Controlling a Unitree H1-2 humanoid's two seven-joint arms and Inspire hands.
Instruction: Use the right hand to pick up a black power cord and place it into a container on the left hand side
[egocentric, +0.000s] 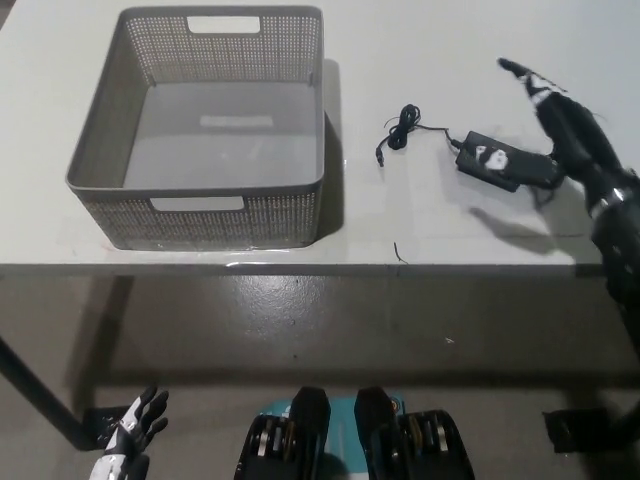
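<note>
The black right hand (568, 125) had its fingers (528, 78) stretched out and apart, holding nothing. It hung over the right end of the power cord (478, 155), with the fingers pointing up and away across the table (420, 60). It looked ready to come down on the cord's black box (500, 162) and close around it.

The cord lay flat on the table, well to the right of the basket (205, 125). A thin wire with a small looped bundle (403, 127) ran from the box toward the basket, which made the box look like the easiest part to grab.

The gray basket sat open and empty on the left side, ready for the cord.

The white left hand (130, 445) rested low at the bottom left, below the table edge, fingers loosely spread and holding nothing.
</note>
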